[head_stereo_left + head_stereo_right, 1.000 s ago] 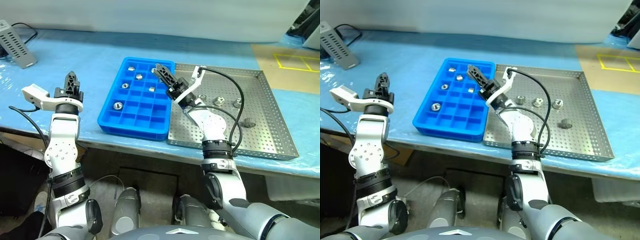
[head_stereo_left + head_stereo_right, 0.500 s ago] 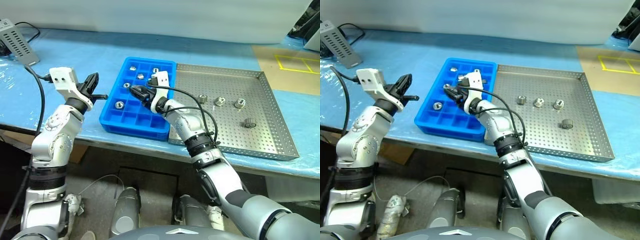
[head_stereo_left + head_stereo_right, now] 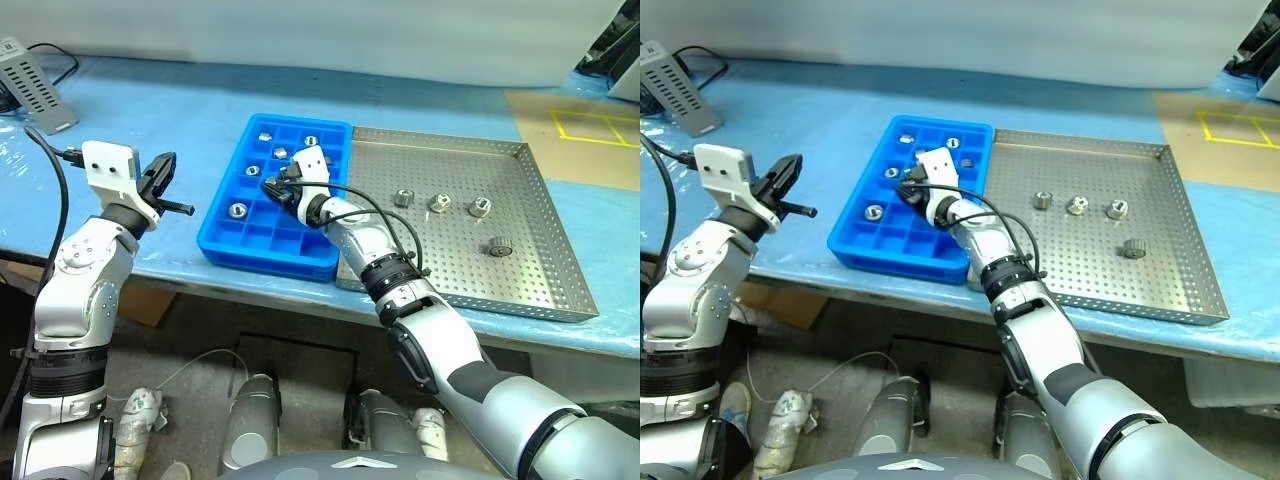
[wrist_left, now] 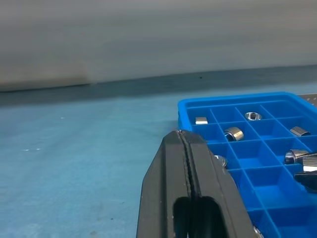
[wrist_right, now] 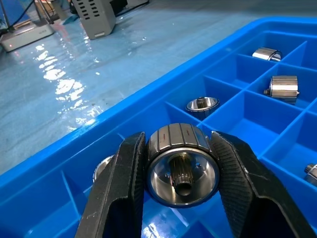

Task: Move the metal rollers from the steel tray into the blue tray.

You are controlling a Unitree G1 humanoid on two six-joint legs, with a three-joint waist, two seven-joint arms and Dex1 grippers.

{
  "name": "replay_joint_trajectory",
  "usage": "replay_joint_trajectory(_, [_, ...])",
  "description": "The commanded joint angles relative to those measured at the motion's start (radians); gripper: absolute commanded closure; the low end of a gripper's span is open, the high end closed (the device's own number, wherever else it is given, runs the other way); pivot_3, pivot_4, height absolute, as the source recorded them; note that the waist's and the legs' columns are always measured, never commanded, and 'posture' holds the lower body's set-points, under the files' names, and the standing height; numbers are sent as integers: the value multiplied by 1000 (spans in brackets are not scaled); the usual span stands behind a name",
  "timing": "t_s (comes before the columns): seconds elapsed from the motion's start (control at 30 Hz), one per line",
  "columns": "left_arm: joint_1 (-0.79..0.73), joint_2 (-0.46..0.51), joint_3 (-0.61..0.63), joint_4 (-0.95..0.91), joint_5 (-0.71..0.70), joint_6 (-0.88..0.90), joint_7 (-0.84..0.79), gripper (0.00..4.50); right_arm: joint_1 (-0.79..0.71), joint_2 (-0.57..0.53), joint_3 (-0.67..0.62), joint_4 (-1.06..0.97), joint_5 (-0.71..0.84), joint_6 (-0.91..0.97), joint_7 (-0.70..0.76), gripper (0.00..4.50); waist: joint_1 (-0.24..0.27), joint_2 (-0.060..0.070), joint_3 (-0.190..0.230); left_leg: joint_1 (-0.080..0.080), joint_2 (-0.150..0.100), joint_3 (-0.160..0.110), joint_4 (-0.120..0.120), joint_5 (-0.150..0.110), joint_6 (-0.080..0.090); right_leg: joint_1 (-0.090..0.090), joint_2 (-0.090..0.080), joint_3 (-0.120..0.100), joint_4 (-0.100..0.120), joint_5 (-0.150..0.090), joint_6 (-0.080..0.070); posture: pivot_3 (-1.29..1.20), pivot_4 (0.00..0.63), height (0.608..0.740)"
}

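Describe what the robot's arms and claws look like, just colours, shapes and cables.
Both arms are jointed silver-grey metal segments with black bands at the joints. Each wrist carries a white boxy block, and thin black cables loop along the forearms. The left claw and right claw each have two black fingers; the right one's inner faces are finely ribbed.

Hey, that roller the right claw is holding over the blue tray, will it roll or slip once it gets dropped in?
The roller is a grooved, shiny metal cylinder, so it is probably slippery and heavy for its size. Pinched on its round side by the right claw, it could squirt out if the grip loosens. Dropped on its side it would likely roll, but the blue tray's compartment walls should stop it.
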Motion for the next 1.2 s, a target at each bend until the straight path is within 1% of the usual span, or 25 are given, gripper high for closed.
replay_joint_trajectory(0.03, [29, 4, 43, -99, -23, 20, -15, 4500, -60, 7, -12, 41, -25, -61, -8, 2860, 5, 0, 0, 0, 0, 0, 0, 0, 0, 0, 0, 0, 0, 0, 0, 290, 150, 740])
replay_joint_trajectory(0.37, [151, -14, 88, -247, -26, 64, 8, 4500, -142, -1, -13, 235, -118, -157, -109, 2860, 31, 0, 0, 0, 3, 0, 0, 0, 0, -1, 0, -3, 3, -3, -5, 398, 150, 740])
replay_joint_trajectory(0.63, [214, -29, 106, -322, -24, 93, 29, 4500, -167, -14, -24, 312, -158, -160, -128, 2860, 58, 0, 0, 0, 3, 0, 0, 0, 0, -1, 0, -3, 5, -3, -5, 453, 150, 740])
replay_joint_trajectory(0.67, [220, -29, 105, -331, -24, 97, 32, 4500, -168, -14, -28, 318, -158, -155, -123, 2092, 60, 0, 0, 0, 3, 0, 0, 0, 0, -1, 0, -3, 5, -3, -5, 459, 150, 740])
replay_joint_trajectory(0.7, [224, -29, 103, -339, -22, 102, 34, 4500, -170, -16, -32, 324, -160, -152, -127, 1833, 62, 0, 0, 0, 3, 0, 0, 0, 0, -2, 0, -3, 5, -3, -5, 462, 150, 740])
replay_joint_trajectory(0.8, [228, -35, 93, -360, -24, 116, 42, 4500, -173, -23, -40, 330, -166, -160, -127, 797, 75, 0, 0, 1, 3, -1, 0, -2, 2, -2, 0, -3, 6, -3, -5, 464, 150, 740])
replay_joint_trajectory(0.87, [207, -47, 57, -364, -27, 125, 37, 4500, -176, -32, -62, 318, -149, -178, -98, 126, 78, 1, 0, 1, 3, -1, 0, -2, 2, -2, 0, -3, 7, -3, -5, 448, 150, 740])
replay_joint_trajectory(0.93, [176, -58, 6, -347, -11, 123, 24, 4500, -174, -40, -101, 295, -111, -195, -49, 126, 84, 1, 1, 1, 3, -1, 0, -1, 2, -2, 0, -3, 8, -3, -5, 382, 150, 740])
replay_joint_trajectory(1.07, [68, -94, -90, -237, 21, 90, -27, 4500, -151, -78, -155, 192, -52, -227, 50, 126, 83, 2, 1, 1, 3, 0, 2, -1, 2, -2, 0, -2, 10, -3, -5, 291, 150, 740])
replay_joint_trajectory(1.1, [36, -104, -112, -197, 31, 77, -45, 4500, -132, -92, -160, 145, -40, -227, 75, 126, 80, 2, 1, 0, 3, 0, 3, -1, 1, -3, 0, -2, 11, -3, -5, 206, 150, 740])
replay_joint_trajectory(1.2, [-73, -149, -164, -49, 52, 25, -105, 4500, -49, -137, -173, -58, 11, -166, 143, 126, 71, 1, 1, 1, 3, 1, 4, 0, 0, -2, 0, -2, 12, -3, -5, 112, 150, 740])
